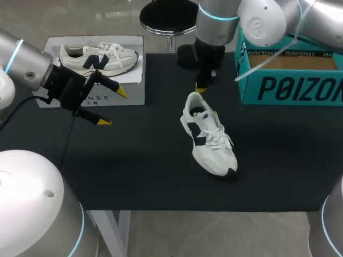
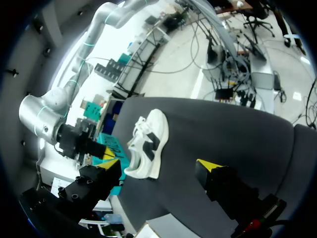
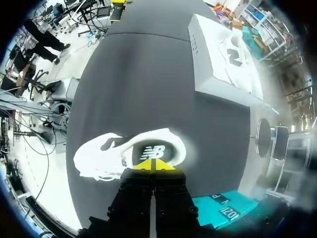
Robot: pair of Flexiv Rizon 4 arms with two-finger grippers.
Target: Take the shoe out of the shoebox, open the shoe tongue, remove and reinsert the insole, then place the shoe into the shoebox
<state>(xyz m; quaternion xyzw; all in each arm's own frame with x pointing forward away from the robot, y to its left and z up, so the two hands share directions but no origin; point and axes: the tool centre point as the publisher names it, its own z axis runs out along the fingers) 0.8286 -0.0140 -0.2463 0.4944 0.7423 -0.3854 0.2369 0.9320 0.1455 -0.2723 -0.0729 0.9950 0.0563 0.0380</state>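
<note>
The shoe (image 1: 210, 135) lies on its sole on the table (image 1: 134, 176), out of the shoebox (image 1: 292, 88), which stands well off beside our right arm; its heel sits just under the tips of our right gripper (image 1: 201, 87), and its long axis runs from there away to the toe. In the right wrist view the fingers are pressed together with nothing between them, and the heel opening and insole (image 3: 148, 151) show just ahead of the tips. Our left gripper (image 1: 112, 107) is spread wide and empty; the shoe lies well ahead of it, side-on. We judge the right arm far the nearer; the tongue lies further along the shoe, towards the toe, so the reach would run that way.
</note>
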